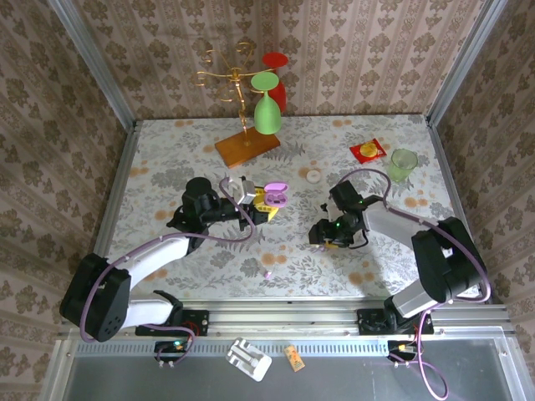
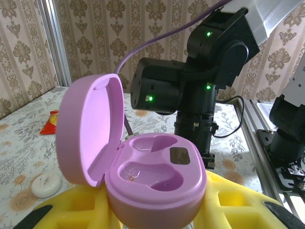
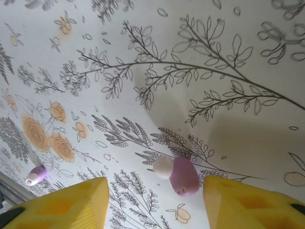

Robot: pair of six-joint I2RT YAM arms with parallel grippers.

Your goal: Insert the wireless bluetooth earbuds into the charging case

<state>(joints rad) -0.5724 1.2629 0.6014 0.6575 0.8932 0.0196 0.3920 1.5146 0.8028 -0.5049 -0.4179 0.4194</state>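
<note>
Left hand closed on the open case, lid up, both sockets empty. Right hand open, straddling one earbud on the counter, seemingly not touching it. Second earbud lies near the front edge. Step: first pickup. Next: close gently, carry to case.

The left end effector grips the open-lidded case above the table. The right end effector sits low over the table. One earbud lies near the front edge.
</note>
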